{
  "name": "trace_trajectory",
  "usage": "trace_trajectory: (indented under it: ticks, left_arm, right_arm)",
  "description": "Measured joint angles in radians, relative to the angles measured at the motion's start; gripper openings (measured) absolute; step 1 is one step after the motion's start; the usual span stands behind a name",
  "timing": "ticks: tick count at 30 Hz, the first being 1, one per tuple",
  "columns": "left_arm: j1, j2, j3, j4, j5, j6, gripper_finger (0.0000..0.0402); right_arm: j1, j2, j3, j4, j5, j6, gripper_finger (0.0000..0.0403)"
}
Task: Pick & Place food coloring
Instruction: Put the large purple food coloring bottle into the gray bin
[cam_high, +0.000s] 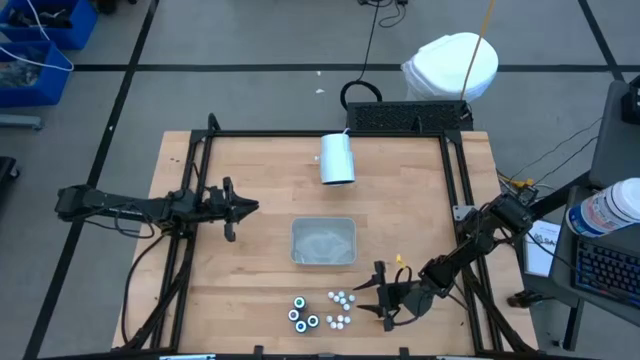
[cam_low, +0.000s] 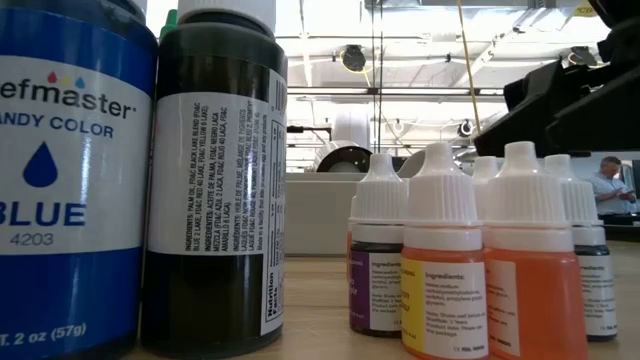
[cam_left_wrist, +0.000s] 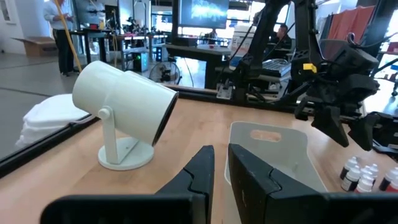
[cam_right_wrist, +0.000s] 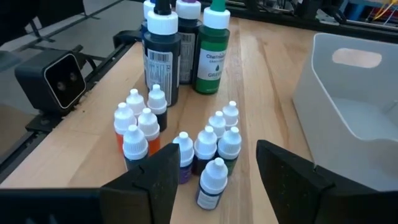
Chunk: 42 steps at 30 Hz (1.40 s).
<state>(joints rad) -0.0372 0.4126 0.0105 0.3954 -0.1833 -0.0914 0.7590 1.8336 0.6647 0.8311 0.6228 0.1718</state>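
The food coloring (cam_high: 322, 312) stands clustered at the table's six o'clock edge, just below the clear bin (cam_high: 323, 242); the right gripper (cam_high: 379, 297) hovers at its three o'clock, fingers spread, probably lining up a pick. The left gripper (cam_high: 243, 208) waits at nine o'clock, fingers nearly pinched on nothing.

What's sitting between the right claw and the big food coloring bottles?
The cluster of small white-capped bottles stands between the open right claw and the four big bottles; the right wrist view shows it, and the high view agrees.
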Motion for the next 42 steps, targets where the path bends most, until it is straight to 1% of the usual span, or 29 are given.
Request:
trace_trajectory:
  ticks: [6,9,11,14,16,19,23,28,33,35,37,40,42]
  left_arm:
    - [0.000,0.000,0.000,0.000,0.000,-0.016,0.0051]
    - [0.000,0.000,0.000,-0.002,0.011,-0.025,0.0051]
    - [0.000,0.000,0.000,-0.002,0.052,-0.027,0.0051]
    - [0.000,0.000,0.000,-0.002,0.133,-0.022,0.0051]
    - [0.000,0.000,0.000,0.000,0.158,-0.019,0.0051]
    - [0.000,0.003,0.000,-0.001,0.157,-0.016,0.0051]
    - [-0.007,0.015,0.000,0.013,0.158,0.005,0.0051]
    - [-0.053,0.025,0.000,0.085,0.167,0.041,0.0051]
    - [-0.112,0.044,0.000,0.055,0.169,0.082,0.0051]
    - [-0.131,0.062,0.000,0.081,0.170,0.067,0.0051]
    - [-0.150,0.084,0.003,0.106,0.175,0.041,0.0051]
    - [-0.191,0.137,0.041,0.102,0.166,-0.009,0.0051]
    - [-0.233,0.196,0.085,0.095,0.124,-0.025,0.0051]
  right_arm:
    - [0.002,0.000,0.000,-0.001,0.004,-0.001,0.0203]
    - [0.002,-0.004,0.000,0.003,0.004,-0.026,0.0202]
    - [0.007,-0.013,-0.002,0.000,0.003,-0.037,0.0200]
    - [0.028,-0.069,-0.030,-0.016,0.004,-0.092,0.0196]
    - [0.046,-0.135,-0.077,-0.020,0.043,-0.126,0.0191]
    - [0.056,-0.267,-0.164,-0.018,0.112,-0.146,0.0175]
    - [0.032,-0.447,-0.280,-0.020,0.110,-0.164,0.0137]
    - [-0.019,-0.633,-0.378,-0.022,0.109,-0.267,0.0076]
    - [-0.076,-0.803,-0.461,-0.021,0.109,-0.348,0.0011]
    - [-0.092,-0.869,-0.493,-0.022,0.095,-0.362,0.0005]
    - [-0.113,-0.933,-0.519,-0.041,0.056,-0.379,0.0007]
    - [-0.143,-1.029,-0.524,-0.151,0.025,-0.389,0.0002]
    - [-0.163,-1.084,-0.524,-0.229,0.026,-0.377,0.0001]
